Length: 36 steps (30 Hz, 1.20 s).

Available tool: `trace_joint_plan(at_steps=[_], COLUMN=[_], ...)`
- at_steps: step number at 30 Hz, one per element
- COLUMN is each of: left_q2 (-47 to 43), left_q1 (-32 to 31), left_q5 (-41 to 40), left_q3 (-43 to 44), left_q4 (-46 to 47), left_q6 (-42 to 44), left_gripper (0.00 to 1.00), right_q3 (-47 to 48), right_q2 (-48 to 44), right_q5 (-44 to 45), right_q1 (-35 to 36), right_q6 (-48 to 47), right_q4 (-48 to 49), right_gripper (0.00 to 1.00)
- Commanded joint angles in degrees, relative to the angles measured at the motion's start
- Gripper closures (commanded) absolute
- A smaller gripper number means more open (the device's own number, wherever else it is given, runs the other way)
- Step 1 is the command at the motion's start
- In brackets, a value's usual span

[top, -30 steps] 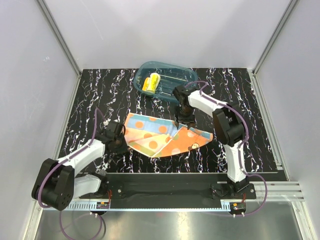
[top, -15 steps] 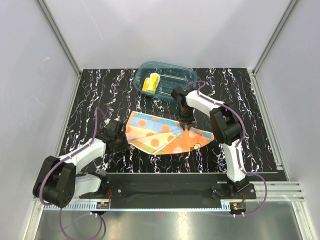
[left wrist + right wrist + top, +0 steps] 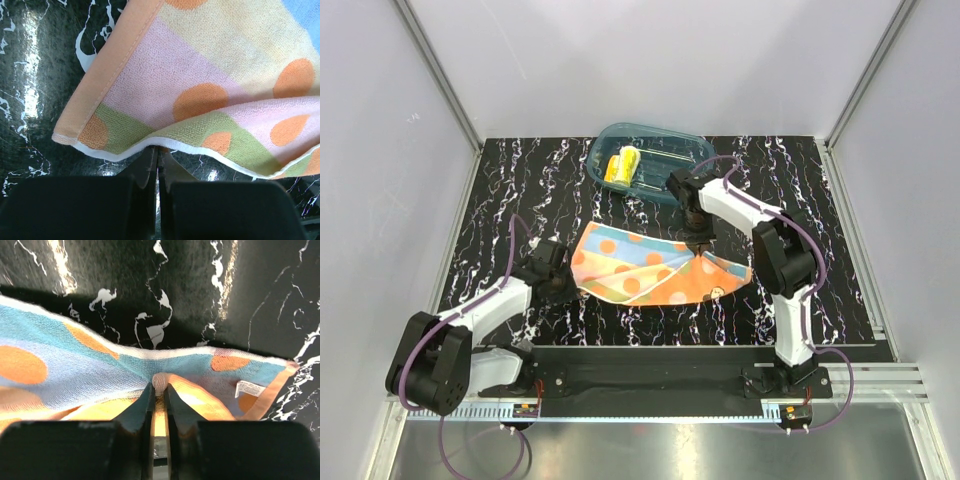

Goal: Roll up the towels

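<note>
Orange towel (image 3: pixel 650 268) flatter than 1 s ago; L gripper (image 3: pixel 157 154) & R gripper (image 3: pixel 159 388) clamped on it

towel (image 3: pixel 640 268): orange dots, blue stripes | tub (image 3: pixel 682 152): teal | table (image 3: pixel 520 190): black marbled

- My right gripper (image 3: pixel 159 389) has its two dark fingers (image 3: pixel 141 407) nearly together, pinching a raised fold of the soft orange-dotted towel with light-blue stripes (image 3: pixel 75 372).
- A small white fabric label (image 3: pixel 248 388) sits near the towel's orange-bordered right corner.
- Beyond the towel I see the glossy black, white-veined table top (image 3: pixel 200 290).
</note>
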Motion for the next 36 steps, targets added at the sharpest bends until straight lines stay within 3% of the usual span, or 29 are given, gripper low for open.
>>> trace_joint_plan(at_steps=[1,3,5,14,16,18,24,31,33,35,36], left_q2=[1.3,1.5,1.7,2.3,2.2,2.0,1.5,-1.6,-3.7,-5.6,-6.3], left_q1=[0.4,0.5,0.5,0.5,0.4,0.5,0.5,0.5,0.5,0.5,0.5], left_q5=[-0.4,-0.6,-0.5,0.1,0.2,0.1,0.1,0.0,0.0,1.2,1.5], left_q3=[-1.2,-1.0,-0.9,-0.5,-0.6,-0.6,-0.8,-1.7,-1.8,-1.7,-1.6], left_q4=[0.2,0.1,0.2,0.7,0.6,0.4,0.1,-1.7,-2.5,-3.8,-4.6], left_q6=[0.1,-0.1,-0.4,-1.2,-1.2,-1.2,-1.9,-4.1,-4.9,-5.0,-5.1], left_gripper=[1.0,1.0,1.0,1.0,1.0,1.0,1.0,1.0,1.0,0.89,0.75], right_q3=[-1.1,-2.1,-3.4,-12.1,-13.1,-14.5,-21.5,-38.1,-39.5,-41.5,-42.2], right_q2=[-4.2,-5.2,-7.1,-13.0,-13.7,-14.4,-23.6,-50.0,-53.9,-57.7,-59.3], right_q5=[1.4,1.5,1.3,-0.1,-0.4,-1.0,-4.6,-11.4,-11.2,-10.5,-10.7], right_q1=[0.6,0.6,0.7,0.6,0.6,0.6,0.7,0.8,0.9,0.9,0.9], right_q6=[0.9,1.4,1.5,2.7,2.7,2.8,5.0,13.1,15.4,17.2,17.7], right_q4=[-0.6,-0.8,-1.0,1.4,1.8,2.4,4.0,2.2,0.2,-2.2,-2.9], right_gripper=[0.9,0.88,0.78,0.75,0.81,0.99,1.0,1.0,1.0,0.99,0.84])
